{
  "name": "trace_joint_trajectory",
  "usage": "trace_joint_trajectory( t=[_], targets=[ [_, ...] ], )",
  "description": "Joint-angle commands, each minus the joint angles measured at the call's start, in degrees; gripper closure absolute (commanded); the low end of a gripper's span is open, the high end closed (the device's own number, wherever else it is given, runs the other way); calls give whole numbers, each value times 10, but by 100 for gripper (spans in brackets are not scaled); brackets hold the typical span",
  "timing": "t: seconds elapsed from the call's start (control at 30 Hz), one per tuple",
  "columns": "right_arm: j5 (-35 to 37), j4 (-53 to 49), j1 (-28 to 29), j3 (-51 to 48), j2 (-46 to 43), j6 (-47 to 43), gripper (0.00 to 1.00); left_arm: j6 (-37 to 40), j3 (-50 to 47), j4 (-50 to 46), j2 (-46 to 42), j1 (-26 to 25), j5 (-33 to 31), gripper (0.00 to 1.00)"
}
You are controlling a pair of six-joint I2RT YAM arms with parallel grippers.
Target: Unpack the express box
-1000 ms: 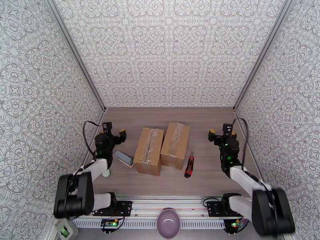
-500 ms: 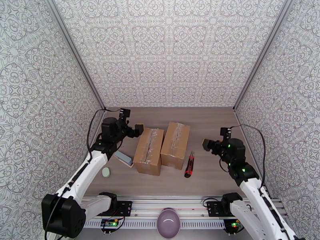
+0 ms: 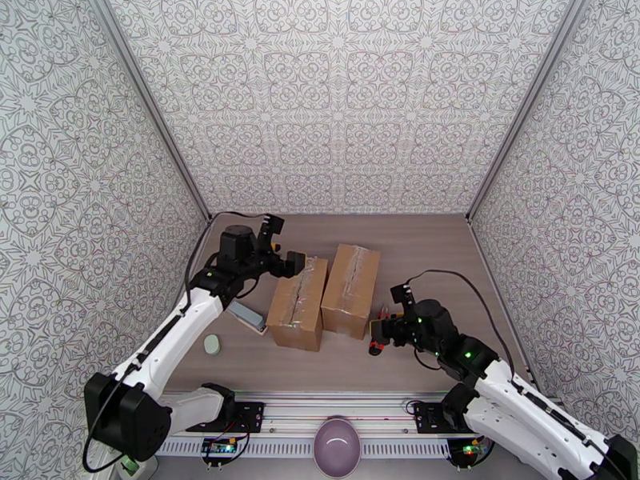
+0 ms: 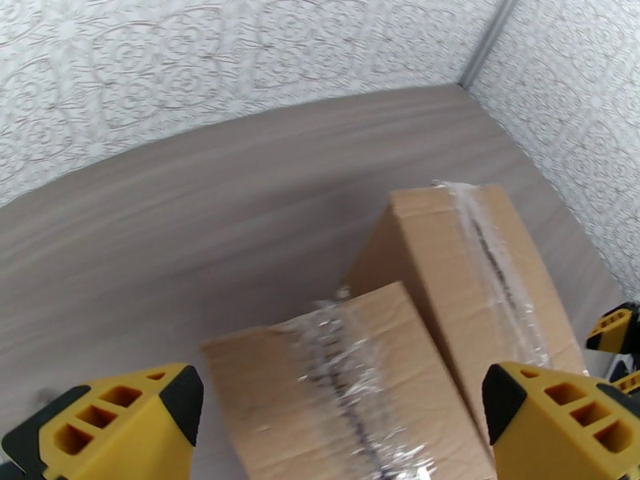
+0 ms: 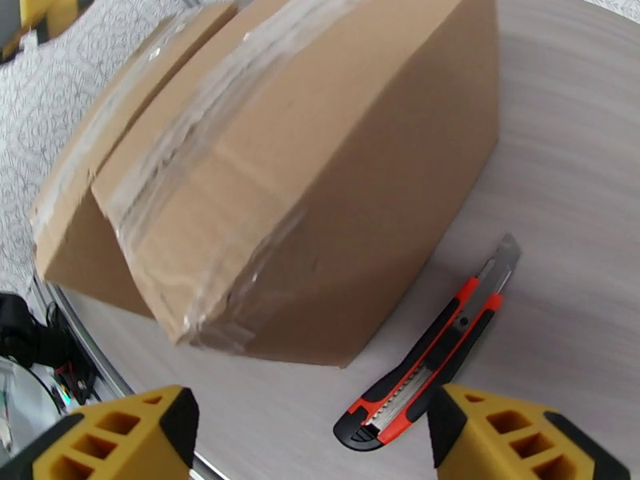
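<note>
Two brown cardboard boxes sealed with clear tape lie side by side mid-table, the left box (image 3: 298, 302) and the right box (image 3: 350, 291). My left gripper (image 3: 285, 245) hovers open over the far end of the left box (image 4: 344, 394), whose taped seam runs between the yellow fingertips (image 4: 120, 418); the right box (image 4: 472, 266) lies beyond. A red and black box cutter (image 3: 374, 346) lies just right of the boxes. My right gripper (image 3: 379, 331) hangs low and open over it. In the right wrist view the cutter (image 5: 436, 350) lies by the right fingertip (image 5: 520, 434), beside the box (image 5: 304, 178).
A grey-green flat block (image 3: 246, 316) and a small pale round disc (image 3: 211, 344) lie left of the boxes. A purple bowl (image 3: 337, 446) sits below the rail at the near edge. Patterned walls close in the table on three sides.
The left arm has stretched forward and right, up to the far end of the left box. The right arm has swung left and down onto the box cutter, its jaws a little narrower.
</note>
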Motion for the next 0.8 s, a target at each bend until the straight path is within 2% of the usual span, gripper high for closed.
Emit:
trace_joint_trajectory(
  t=[0.0, 0.17, 0.2, 0.27, 0.37, 0.6, 0.77],
  targets=[
    [37, 22, 37, -19, 36, 9, 20, -15, 44, -21, 33, -28, 27, 2],
    [143, 103, 85, -29, 97, 54, 14, -32, 65, -15, 67, -37, 21, 2],
    [152, 138, 86, -36, 108, 62, 13, -36, 66, -11, 71, -37, 21, 2],
    [169, 206, 86, -48, 129, 77, 5, -44, 74, -4, 79, -36, 21, 2],
    [192, 292, 86, -50, 171, 79, 3, -51, 85, -1, 87, -36, 20, 2],
    [323, 300, 85, 33, 276, 72, 1, -31, 87, -39, 83, -34, -4, 2],
    [344, 314, 55, 88, 334, 63, 1, -37, 81, -35, 78, -33, -6, 2]
  ],
)
